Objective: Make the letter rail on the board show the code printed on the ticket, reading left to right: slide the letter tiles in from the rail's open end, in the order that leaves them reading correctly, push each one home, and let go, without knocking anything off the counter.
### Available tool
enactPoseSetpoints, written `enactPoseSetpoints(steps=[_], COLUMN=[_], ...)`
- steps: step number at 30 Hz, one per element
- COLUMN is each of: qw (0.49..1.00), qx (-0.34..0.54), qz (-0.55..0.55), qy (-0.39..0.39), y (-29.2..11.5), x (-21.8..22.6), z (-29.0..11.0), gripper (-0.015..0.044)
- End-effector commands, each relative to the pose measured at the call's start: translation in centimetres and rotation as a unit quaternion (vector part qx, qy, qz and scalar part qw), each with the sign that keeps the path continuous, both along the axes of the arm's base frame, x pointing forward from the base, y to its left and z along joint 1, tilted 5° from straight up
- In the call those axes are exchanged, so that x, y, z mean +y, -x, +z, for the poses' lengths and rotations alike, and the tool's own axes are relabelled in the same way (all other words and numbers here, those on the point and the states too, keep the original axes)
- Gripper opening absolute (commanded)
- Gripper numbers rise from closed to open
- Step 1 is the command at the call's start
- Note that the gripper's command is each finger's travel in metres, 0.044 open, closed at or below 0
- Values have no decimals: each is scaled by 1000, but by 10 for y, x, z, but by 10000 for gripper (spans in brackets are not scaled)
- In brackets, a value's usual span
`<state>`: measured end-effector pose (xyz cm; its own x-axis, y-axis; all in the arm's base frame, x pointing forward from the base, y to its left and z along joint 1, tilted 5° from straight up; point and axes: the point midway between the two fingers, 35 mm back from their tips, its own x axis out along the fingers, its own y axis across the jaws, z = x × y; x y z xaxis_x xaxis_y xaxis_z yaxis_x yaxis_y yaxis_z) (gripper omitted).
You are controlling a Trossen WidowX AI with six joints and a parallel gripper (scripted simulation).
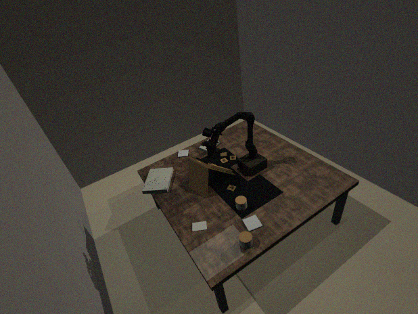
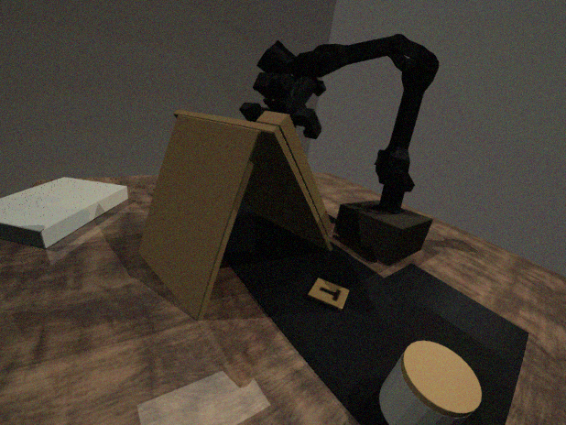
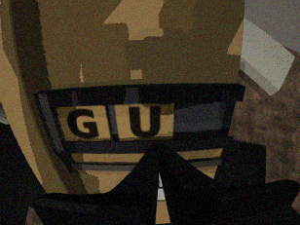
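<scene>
The tan A-frame board [image 1: 199, 176] [image 2: 201, 201] stands on the table. In the wrist view its dark letter rail [image 3: 142, 93] holds a G tile [image 3: 83, 124] and a U tile [image 3: 144, 123] side by side at the left, and the slot to their right is empty. My gripper [image 3: 158, 148] [image 1: 211, 149] is shut on the white ticket, close in front of the board just below the rail. Its black fingers hide almost all of the white ticket [image 3: 161, 190]. A loose T tile [image 2: 328, 293] [image 1: 231, 187] lies flat on the black mat [image 2: 412, 311]. Three more tiles [image 1: 228, 158] lie on the mat near the arm.
The arm's base [image 1: 251, 164] [image 2: 382, 229] stands beside the board. One cork-lidded jar stands at the mat's near end, another off the mat toward the table's near edge; one also shows in the exterior view [image 2: 430, 385]. A white box [image 1: 158, 179] [image 2: 55, 208] overhangs the table's left edge. White paper squares [image 1: 199, 225] [image 1: 252, 222] [image 1: 182, 153] lie about.
</scene>
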<state>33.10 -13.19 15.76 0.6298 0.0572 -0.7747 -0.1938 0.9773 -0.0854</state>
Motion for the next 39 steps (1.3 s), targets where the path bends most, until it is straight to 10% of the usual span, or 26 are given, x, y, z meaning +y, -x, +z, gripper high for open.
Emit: enactPoseSetpoints(steps=[1,13,39], qw=[998,959,958], qx=[67,274,277], qz=[-11,-20,-20], qy=[8,66,67], y=[-13,-29,-35], x=[-7,-18,-17], z=[3,9,1], gripper=[0,0,0])
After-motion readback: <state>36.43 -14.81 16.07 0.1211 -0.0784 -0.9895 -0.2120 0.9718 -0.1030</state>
